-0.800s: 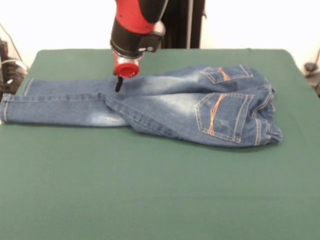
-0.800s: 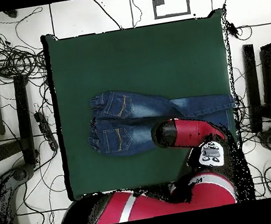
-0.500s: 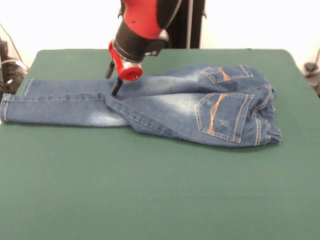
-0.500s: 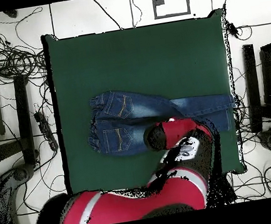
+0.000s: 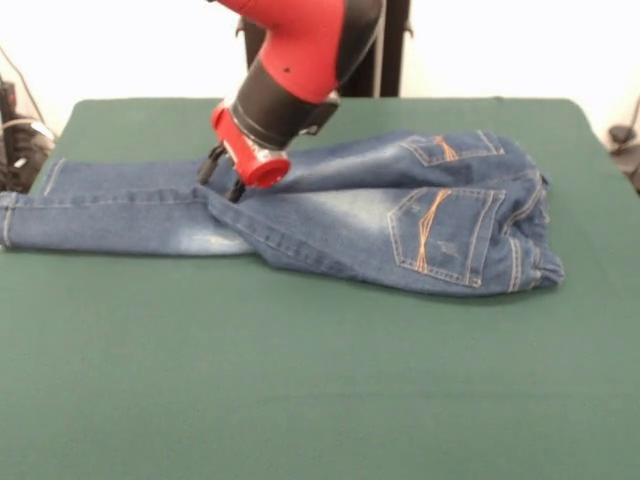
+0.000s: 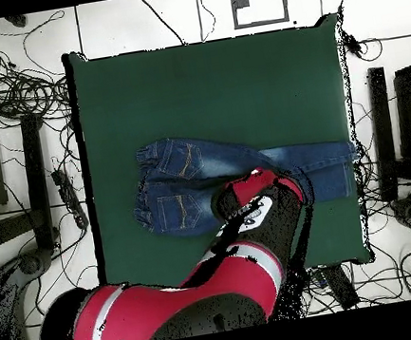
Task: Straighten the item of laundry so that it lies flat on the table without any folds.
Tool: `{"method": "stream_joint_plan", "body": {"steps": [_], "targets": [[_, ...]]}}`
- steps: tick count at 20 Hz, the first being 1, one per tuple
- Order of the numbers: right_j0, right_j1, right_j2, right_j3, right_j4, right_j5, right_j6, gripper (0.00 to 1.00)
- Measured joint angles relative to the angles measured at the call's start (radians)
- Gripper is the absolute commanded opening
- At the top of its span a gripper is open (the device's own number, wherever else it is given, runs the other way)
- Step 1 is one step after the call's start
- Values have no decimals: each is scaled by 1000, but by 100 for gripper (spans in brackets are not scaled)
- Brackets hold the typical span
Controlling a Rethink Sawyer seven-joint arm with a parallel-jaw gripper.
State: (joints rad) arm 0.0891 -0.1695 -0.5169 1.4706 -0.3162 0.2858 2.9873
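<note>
While pincer (image 5: 222, 172) fingers apart on denim, jeans (image 5: 400, 225) lengthwise across table (image 5: 320, 380), waistband right

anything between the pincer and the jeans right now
Nothing visible. The pincer is already down at the jeans, near where the two legs meet, with no other object on the table around it.

The red and black arm (image 6: 249, 238) reaches over the green bench (image 6: 205, 82), its end covering the middle of the jeans (image 6: 188, 185). The gripper itself is hidden beneath it. Waist and pockets lie to its left, the legs stretch right toward the bench edge.
</note>
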Motion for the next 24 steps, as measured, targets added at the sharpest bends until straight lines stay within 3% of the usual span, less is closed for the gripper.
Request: {"method": "stream_joint_plan", "body": {"steps": [12, 16, 24], "targets": [[51, 160, -164, -137, -21, -125, 0, 100], [41, 152, -157, -138, -24, -126, 0, 100], [-60, 71, -61, -137, -27, -90, 0, 100]]}}
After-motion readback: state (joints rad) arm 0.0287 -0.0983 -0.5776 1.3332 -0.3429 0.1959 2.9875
